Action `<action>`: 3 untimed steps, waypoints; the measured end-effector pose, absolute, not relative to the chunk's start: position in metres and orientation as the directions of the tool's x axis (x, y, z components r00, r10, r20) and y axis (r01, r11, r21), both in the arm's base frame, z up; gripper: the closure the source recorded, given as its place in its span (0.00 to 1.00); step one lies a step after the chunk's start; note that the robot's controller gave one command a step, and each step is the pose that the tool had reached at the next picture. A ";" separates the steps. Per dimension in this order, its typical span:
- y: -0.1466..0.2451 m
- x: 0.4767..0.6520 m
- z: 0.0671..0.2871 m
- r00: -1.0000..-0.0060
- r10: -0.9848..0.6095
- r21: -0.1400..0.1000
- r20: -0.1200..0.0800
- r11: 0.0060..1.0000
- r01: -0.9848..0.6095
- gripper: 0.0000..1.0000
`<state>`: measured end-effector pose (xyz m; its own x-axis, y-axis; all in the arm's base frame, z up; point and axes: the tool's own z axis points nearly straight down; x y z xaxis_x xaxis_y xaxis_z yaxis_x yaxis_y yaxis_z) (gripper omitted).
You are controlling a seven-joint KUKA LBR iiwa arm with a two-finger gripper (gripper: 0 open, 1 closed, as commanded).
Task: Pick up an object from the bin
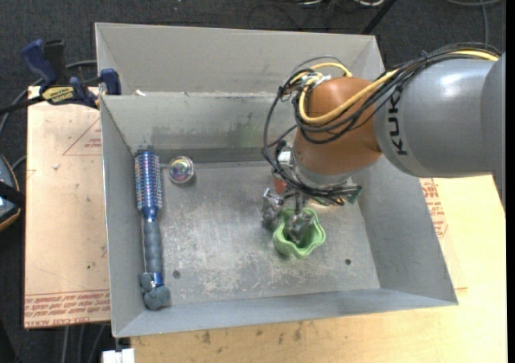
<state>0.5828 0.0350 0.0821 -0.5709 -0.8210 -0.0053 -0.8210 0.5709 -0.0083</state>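
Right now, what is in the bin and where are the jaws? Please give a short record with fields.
bin: grey metal bin; the arm reaches in from the right
left wall: blue and grey hairbrush, lying along it
back left: small shiny round thing, beside the brush head, apart from it
centre right: green cup with wavy rim
jaws: down at the green cup from above; contact unclear
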 end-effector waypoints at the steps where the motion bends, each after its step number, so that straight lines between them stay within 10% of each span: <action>1: 0.034 0.585 0.090 -0.574 -0.819 -0.005 -0.002 0.574 -0.819 1.00; 3: 0.036 0.587 0.160 -0.579 -0.815 -0.002 -0.004 0.579 -0.815 1.00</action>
